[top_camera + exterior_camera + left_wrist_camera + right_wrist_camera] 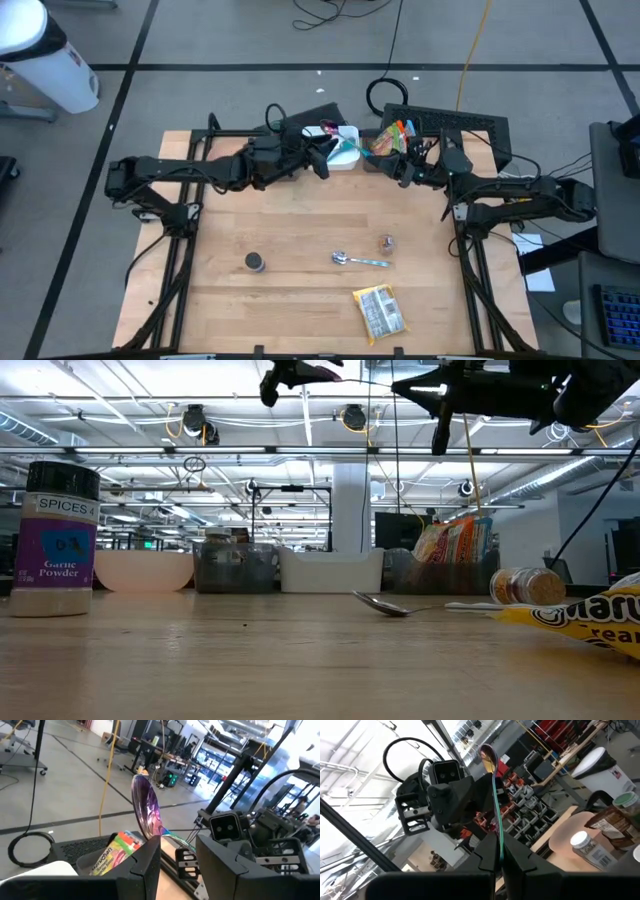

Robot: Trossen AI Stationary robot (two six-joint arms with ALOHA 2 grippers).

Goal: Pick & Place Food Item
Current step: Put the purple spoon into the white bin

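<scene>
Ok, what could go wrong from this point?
The right claw appears to pinch the raised spoon only low on its thin handle, bowl up, so it could pivot or slip out. The left claw faces it closely in mid-air, so a misjudged approach might knock the spoon loose or bump the claws together.

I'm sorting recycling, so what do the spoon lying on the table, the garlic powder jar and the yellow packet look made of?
Spoon: the bowl looks like polished metal with mirror-like glints; the pale teal handle may be plastic or coated.
Garlic powder jar: a clear body, plastic or glass, hard to tell which, with a dark matte cap and a glossy purple label.
Yellow packet: thin, shiny, crinkled flexible film.
</scene>
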